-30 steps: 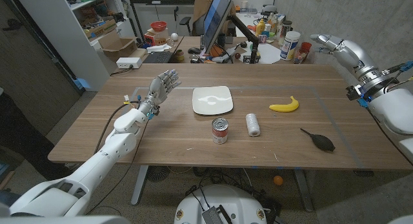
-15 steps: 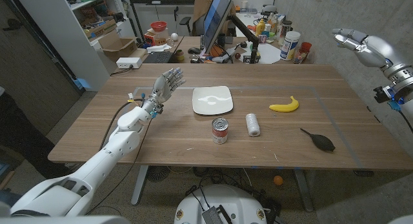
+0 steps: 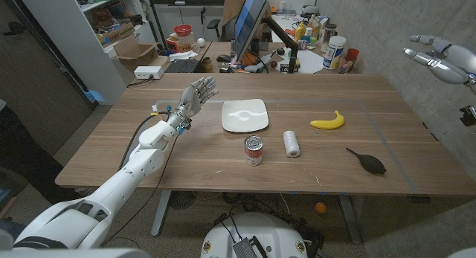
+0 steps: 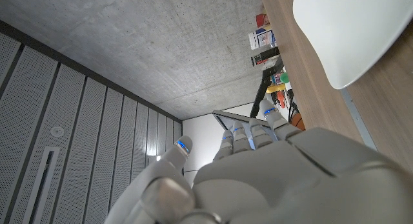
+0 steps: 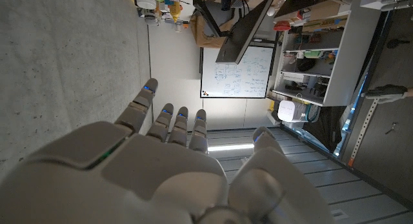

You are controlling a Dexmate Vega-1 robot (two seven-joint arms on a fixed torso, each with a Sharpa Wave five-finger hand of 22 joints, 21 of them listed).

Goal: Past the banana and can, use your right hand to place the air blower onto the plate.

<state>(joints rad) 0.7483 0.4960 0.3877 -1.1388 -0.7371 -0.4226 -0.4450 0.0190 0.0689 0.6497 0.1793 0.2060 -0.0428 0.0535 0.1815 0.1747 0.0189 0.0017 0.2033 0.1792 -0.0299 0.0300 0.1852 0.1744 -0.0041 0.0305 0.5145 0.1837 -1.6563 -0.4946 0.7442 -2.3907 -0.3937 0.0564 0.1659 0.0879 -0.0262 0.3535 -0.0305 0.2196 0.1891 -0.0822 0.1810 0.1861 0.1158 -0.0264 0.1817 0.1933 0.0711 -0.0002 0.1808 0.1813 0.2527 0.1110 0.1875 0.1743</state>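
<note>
The black air blower point(image 3: 367, 161) lies on the table near its front right. A yellow banana point(image 3: 328, 122) lies behind it, and a red-labelled can point(image 3: 253, 151) stands at the front middle. The white square plate point(image 3: 245, 115) sits behind the can; its rim point(image 4: 361, 37) shows in the left wrist view. My right hand point(image 3: 440, 54) is raised high beyond the table's right edge, fingers spread and empty point(image 5: 168, 166). My left hand point(image 3: 192, 98) hovers left of the plate, fingers spread, holding nothing point(image 4: 258, 172).
A spool of white thread point(image 3: 291, 143) lies between the can and the banana. Behind the table's far edge are a monitor point(image 3: 249, 20), bottles and clutter. A shelf unit point(image 3: 82, 35) stands at the far left.
My right hand has swung out to the right, away from the table. My left hand has crept slightly forward and toward the plate.
</note>
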